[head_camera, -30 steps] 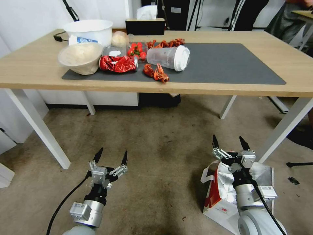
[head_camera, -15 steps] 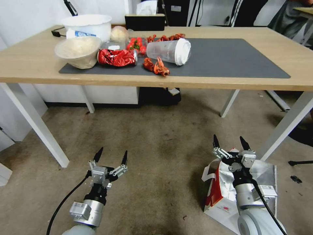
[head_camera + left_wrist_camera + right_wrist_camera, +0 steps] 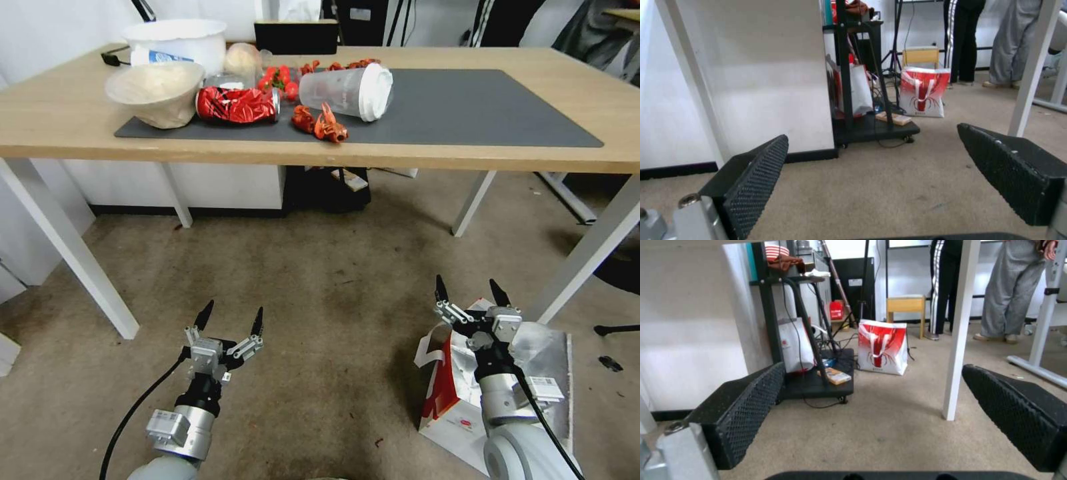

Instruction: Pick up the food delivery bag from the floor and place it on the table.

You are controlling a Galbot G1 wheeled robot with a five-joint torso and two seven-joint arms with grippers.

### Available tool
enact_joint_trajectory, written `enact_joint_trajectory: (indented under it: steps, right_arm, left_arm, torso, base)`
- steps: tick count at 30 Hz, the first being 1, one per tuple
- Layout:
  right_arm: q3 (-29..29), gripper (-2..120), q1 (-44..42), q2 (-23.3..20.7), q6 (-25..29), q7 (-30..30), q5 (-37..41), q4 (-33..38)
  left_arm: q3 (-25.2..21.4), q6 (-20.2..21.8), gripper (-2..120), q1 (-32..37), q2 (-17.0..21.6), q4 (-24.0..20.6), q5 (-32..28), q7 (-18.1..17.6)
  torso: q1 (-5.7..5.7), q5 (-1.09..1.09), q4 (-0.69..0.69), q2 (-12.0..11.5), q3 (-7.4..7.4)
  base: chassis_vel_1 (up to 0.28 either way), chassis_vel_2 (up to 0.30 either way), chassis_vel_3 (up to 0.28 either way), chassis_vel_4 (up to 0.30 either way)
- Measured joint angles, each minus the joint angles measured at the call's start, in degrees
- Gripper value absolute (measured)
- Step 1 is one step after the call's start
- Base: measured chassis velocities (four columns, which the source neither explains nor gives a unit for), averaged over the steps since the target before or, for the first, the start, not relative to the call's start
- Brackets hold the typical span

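White handles probably the best grab; right gripper hovered spread above food delivery bag, left gripper spread too.

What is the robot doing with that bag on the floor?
Nothing has been picked up yet. The food delivery bag sits on the floor, on the robot's right side. The right gripper hangs open just above the bag, not touching it. The left gripper is open too, waiting over bare carpet with nothing in it. The table in front holds bowls, a tipped cup and a crushed red can, with free space on its dark grey mat.
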Motion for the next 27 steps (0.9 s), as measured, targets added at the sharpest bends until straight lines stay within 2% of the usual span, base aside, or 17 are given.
enact_joint_trajectory:
  steps: [16,27]
  right_arm:
    - [0.43,100,-0.08,-0.12,-0.06,0.04,0.24,0.32]
    - [0.43,100,-0.51,-0.04,-0.10,0.05,0.25,0.69]
  left_arm:
    - [0.11,0.02,96,0.40,0.25,-0.19,0.12,0.07]
    - [0.13,-0.13,96,0.44,0.18,-0.26,0.23,0.02]
  torso:
    - [-0.19,0.00,0.00,-3.57,-3.33]
    - [-0.43,0.00,0.00,-4.35,-3.32]
  base:
    - [0.000,0.000,0.000,0.000]
    - [0.000,0.000,0.000,0.000]
